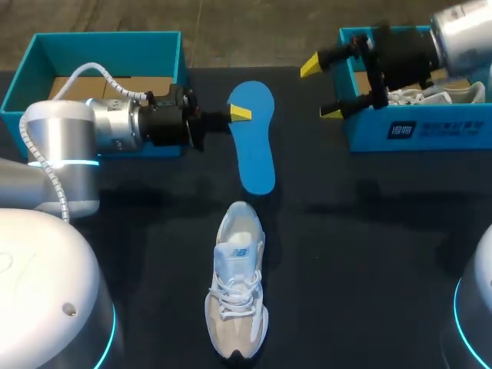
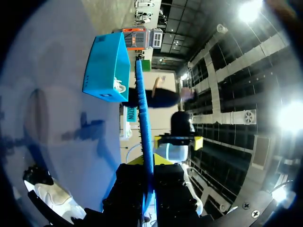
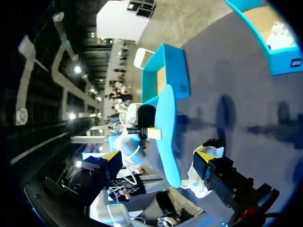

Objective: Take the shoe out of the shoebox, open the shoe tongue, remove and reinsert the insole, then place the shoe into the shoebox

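At the far left of the dark table (image 1: 369,254) stands an open turquoise cardboard shoebox (image 1: 108,42). My left arm (image 1: 61,138) hides much of its near wall, and the floor I can see is brown card.

My left gripper (image 1: 240,115) is clamped on a blue foam insole (image 1: 254,154), gripping one long edge near the broader end. From above only one yellow tip shows, because the other finger is hidden under the insole. In the left wrist view the insole runs edge-on out from between my fingers, which are mostly dark shapes there. The insole's narrower end points toward the shoe without touching it.

The grey-and-white laced sneaker (image 1: 237,288) stands on its sole in the middle of the table, outside both boxes, with its heel toward the insole and its toe toward me. The left wrist view catches only a part of it.

My right gripper (image 1: 323,88) is spread wide and holds nothing. It hangs over the left wall of a second turquoise shoebox (image 1: 461,134), which the head view cuts off at the edge. Inside lies a second white shoe (image 1: 407,97), partly covered by my right arm (image 1: 465,31).

I count two shoeboxes, two shoes and one insole.
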### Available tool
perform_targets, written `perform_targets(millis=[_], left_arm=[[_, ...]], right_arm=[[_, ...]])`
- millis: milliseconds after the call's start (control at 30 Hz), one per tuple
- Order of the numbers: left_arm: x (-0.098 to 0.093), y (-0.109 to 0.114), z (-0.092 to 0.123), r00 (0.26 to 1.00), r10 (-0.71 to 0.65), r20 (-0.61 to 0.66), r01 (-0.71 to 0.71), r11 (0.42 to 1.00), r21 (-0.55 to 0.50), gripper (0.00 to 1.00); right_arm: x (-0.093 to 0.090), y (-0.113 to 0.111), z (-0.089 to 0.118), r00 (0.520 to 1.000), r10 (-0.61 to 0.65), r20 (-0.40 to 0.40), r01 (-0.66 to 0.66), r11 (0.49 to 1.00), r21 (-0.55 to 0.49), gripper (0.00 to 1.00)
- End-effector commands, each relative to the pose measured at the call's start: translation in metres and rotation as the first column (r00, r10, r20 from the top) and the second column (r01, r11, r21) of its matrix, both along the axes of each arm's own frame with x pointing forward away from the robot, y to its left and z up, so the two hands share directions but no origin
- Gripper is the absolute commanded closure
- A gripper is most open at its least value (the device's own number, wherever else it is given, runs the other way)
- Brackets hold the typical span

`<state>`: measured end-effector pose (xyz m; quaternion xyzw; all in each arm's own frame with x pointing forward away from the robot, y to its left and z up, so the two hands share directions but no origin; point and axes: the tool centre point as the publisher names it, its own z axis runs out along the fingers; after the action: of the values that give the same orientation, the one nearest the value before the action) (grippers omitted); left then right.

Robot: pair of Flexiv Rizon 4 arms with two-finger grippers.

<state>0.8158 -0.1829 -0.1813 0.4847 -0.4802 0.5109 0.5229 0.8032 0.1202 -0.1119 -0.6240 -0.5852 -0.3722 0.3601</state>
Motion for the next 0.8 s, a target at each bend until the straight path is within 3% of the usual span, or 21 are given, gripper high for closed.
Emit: perform_targets(millis=[33, 367, 533, 567, 800], left_arm=[[0.000, 0.001, 0.001, 1.000, -0.001, -0.001, 0.001, 1.000, 0.003, 1.00], [0.000, 0.001, 0.001, 1.000, -0.001, -0.001, 0.001, 1.000, 0.003, 1.00], [0.000, 0.001, 0.001, 1.000, -0.001, -0.001, 0.001, 1.000, 0.003, 1.00], [0.000, 0.001, 0.001, 1.000, -0.001, -0.001, 0.001, 1.000, 0.003, 1.00], [0.000, 0.001, 0.001, 1.000, -0.001, -0.001, 0.001, 1.000, 0.003, 1.00]], right_arm=[[-0.005, 0.009, 0.024, 1.000, -0.005, -0.002, 0.005, 0.959, -0.283, 0.00], [-0.006, 0.030, 0.048, 1.000, 0.013, 0.009, -0.006, 0.835, -0.550, 0.00], [-0.006, 0.030, 0.048, 1.000, 0.013, 0.009, -0.006, 0.835, -0.550, 0.00], [-0.010, 0.045, 0.059, 1.000, 0.008, 0.027, 0.012, 0.754, -0.656, 0.00], [-0.017, 0.066, 0.068, 0.998, -0.004, 0.066, 0.053, 0.650, -0.758, 0.00]])
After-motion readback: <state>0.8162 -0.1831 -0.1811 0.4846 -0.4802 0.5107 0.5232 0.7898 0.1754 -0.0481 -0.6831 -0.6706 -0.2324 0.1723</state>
